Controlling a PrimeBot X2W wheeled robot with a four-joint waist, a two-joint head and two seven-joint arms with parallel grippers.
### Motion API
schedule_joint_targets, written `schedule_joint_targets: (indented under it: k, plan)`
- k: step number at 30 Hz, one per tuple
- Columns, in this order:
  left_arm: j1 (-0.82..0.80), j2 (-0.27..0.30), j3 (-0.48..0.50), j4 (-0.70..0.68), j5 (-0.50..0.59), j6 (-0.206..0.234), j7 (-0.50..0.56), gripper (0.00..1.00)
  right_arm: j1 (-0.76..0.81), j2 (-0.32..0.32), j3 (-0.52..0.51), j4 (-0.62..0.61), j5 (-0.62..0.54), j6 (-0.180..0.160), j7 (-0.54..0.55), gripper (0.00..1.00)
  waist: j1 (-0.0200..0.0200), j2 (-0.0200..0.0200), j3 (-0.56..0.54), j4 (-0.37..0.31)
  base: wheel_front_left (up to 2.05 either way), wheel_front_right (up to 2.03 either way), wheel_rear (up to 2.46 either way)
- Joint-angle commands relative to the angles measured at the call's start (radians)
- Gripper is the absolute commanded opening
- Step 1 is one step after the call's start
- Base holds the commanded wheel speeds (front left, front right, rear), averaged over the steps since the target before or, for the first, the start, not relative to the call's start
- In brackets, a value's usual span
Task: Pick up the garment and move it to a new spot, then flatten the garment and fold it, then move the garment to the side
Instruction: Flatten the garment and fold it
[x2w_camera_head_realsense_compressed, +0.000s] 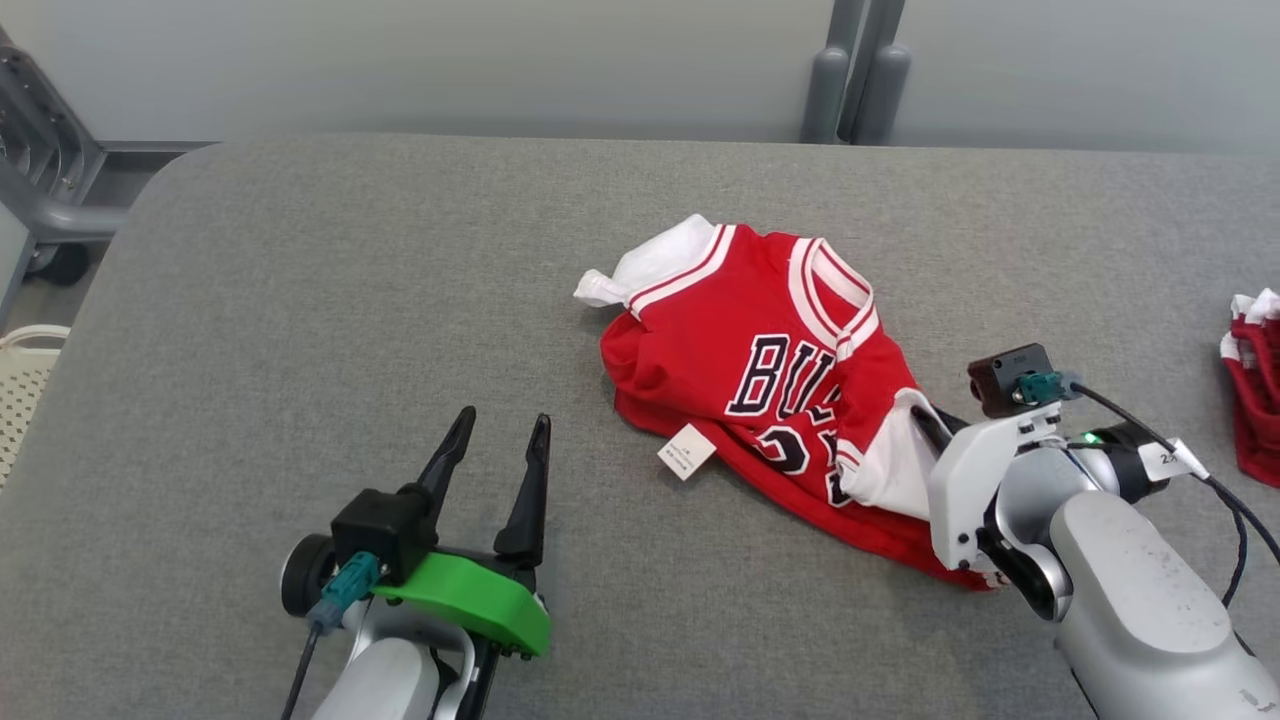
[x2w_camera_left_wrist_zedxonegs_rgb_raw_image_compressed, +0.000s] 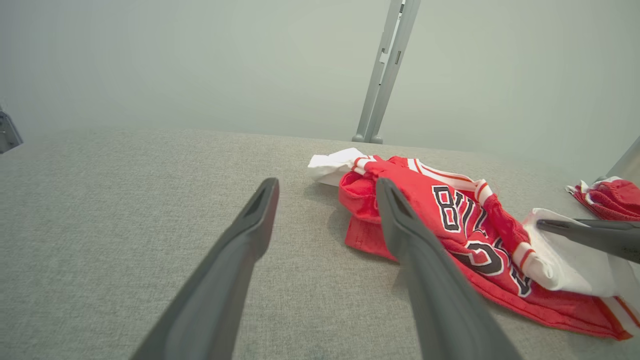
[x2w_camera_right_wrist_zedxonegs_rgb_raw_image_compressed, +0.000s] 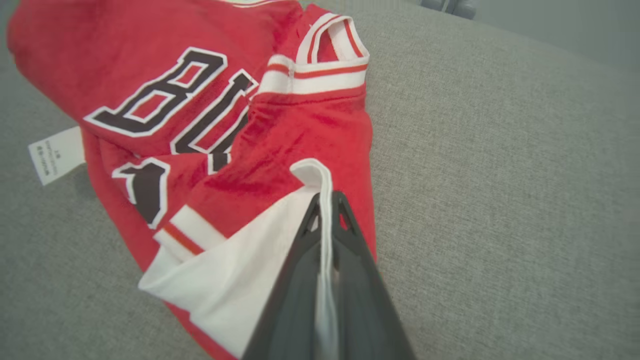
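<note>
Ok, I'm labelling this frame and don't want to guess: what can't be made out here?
Jersey lettering, all views: its own folds hide the end of the word and the number.
Tag print, head view: too small to read.
Second red garment, head view: cut off by the right edge.
Right end effector, head view: its wrist housing covers most of the fingers.

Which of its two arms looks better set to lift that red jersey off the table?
The right one. The right gripper is shut on a white fold of the jersey, while the left gripper stands open over the table, apart from the cloth.
</note>
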Motion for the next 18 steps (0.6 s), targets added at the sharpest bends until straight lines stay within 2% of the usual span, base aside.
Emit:
schedule_joint_targets:
  k: [1,8,13,18]
  plan:
    - [0.018,0.010,0.019,-0.007,0.012,-0.002,-0.002,1.00,-0.009,0.001,-0.013,0.003,0.012,-0.001,-0.019,0.00,0.0000,0.0000,-0.004,-0.025,0.00,0.00,0.00]
    - [0.054,0.022,0.096,-0.029,0.026,0.005,-0.002,1.00,0.000,0.013,-0.107,-0.018,0.062,-0.001,-0.092,0.00,0.0000,0.0000,-0.013,-0.094,0.00,0.00,0.00]
    - [0.086,0.029,0.147,-0.050,0.035,0.010,-0.003,1.00,0.056,0.027,-0.247,-0.041,0.082,-0.001,-0.157,0.00,0.0000,0.0000,-0.021,-0.150,0.00,0.00,0.00]
    - [0.111,0.030,0.176,-0.061,0.043,0.002,-0.002,1.00,0.140,0.074,-0.401,-0.045,0.112,-0.001,-0.205,0.00,0.0000,0.0000,-0.021,-0.187,0.00,0.00,0.00]
